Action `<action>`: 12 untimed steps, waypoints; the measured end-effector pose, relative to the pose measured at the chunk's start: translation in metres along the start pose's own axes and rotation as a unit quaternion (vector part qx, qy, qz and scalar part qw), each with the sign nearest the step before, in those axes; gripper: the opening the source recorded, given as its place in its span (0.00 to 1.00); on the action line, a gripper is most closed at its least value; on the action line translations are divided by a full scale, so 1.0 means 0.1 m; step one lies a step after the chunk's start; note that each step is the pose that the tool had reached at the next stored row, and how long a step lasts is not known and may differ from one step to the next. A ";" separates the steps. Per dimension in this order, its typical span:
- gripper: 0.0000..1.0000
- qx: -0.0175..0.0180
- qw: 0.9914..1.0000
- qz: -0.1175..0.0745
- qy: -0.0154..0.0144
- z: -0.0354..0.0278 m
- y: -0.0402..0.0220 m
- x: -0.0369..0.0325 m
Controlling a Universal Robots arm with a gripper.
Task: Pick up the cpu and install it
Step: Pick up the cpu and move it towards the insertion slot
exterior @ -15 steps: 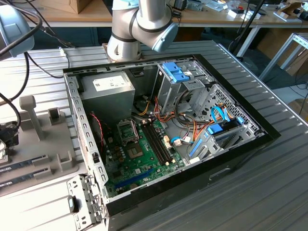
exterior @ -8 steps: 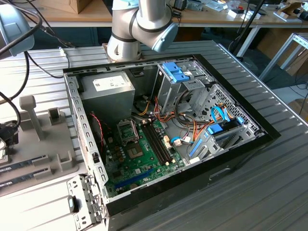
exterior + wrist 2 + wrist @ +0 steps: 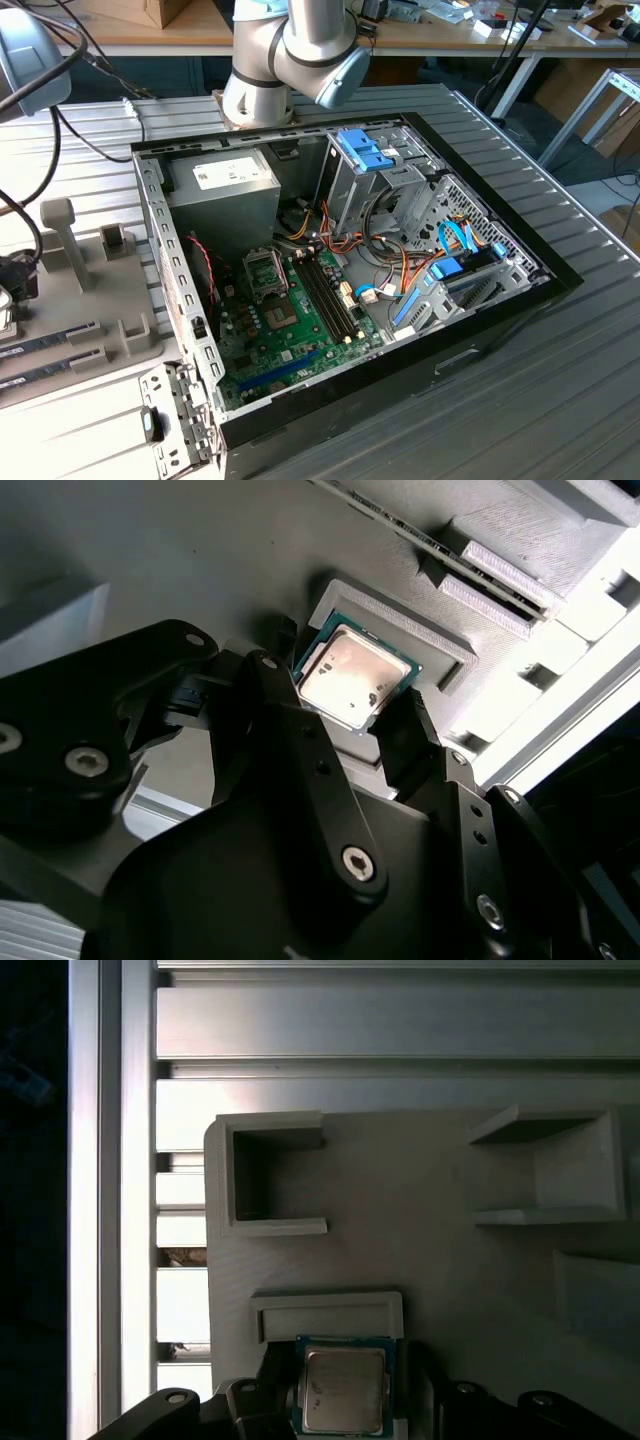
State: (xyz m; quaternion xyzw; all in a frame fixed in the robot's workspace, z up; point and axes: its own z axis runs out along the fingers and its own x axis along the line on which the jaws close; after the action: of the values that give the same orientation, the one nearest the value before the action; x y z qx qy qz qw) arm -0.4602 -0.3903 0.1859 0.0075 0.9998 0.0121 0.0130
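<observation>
The cpu (image 3: 355,675), a small square chip with a silver top and a thin green rim, sits between the black fingers of my gripper (image 3: 345,705), which is open around it on two opposite sides. It is in a shallow raised nest (image 3: 420,630) on the grey holder block. In the first wrist view the cpu (image 3: 343,1388) lies below that nest's ledge (image 3: 326,1312), with my gripper (image 3: 345,1405) around it. In the exterior view the square metal socket frame (image 3: 268,272) stands on the green motherboard (image 3: 290,325) inside the open computer case.
The grey holder block (image 3: 95,300) lies at the exterior view's left of the case and carries long memory sticks (image 3: 50,345). Inside the case (image 3: 500,300) are a grey power-supply box (image 3: 222,185), blue drive bays (image 3: 365,150) and loose cables. The arm's base (image 3: 270,70) stands behind the case.
</observation>
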 end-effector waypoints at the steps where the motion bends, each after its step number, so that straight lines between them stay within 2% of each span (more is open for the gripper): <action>1: 0.59 0.000 1.000 0.000 0.000 0.000 0.000 0.009; 8: 0.59 0.000 1.000 0.000 0.000 0.000 0.000 0.016; 9: 0.51 0.000 1.000 0.000 0.000 0.000 0.000 0.016; 12: 0.47 0.000 1.000 0.000 0.000 0.000 0.000 0.016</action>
State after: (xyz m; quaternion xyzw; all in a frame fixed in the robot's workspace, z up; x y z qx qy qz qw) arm -0.4618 -0.3903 0.1859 0.0074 0.9998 0.0122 0.0130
